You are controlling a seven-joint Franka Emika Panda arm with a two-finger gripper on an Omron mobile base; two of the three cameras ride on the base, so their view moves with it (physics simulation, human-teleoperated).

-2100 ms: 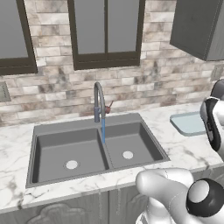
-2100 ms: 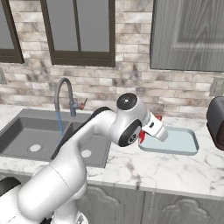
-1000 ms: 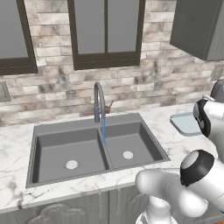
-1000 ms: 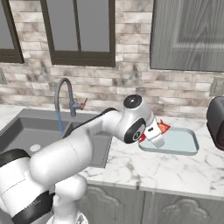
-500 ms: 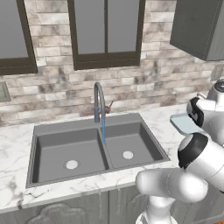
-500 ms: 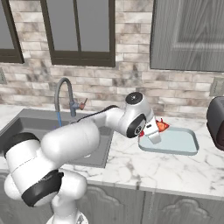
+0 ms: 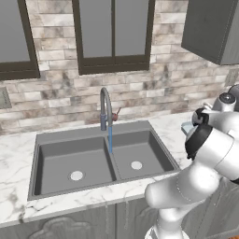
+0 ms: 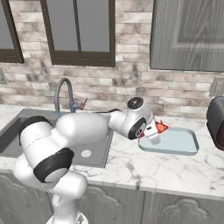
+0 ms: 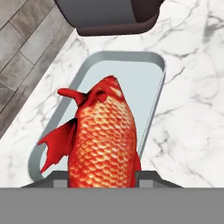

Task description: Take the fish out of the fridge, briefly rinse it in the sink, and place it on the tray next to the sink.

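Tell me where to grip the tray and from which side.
Grip the tray by its raised rim on the long front edge, coming from above. It lies flat and shallow on the counter, so only the rim gives purchase; the gripper already holds the fish.

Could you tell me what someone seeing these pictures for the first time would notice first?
Most likely the bright red fish, held in the shut claw above the near end of the pale tray on the marble counter. Next would come the big white robot arm stretching across from the sink side, and the thin blue stream running from the curved faucet into the basin.
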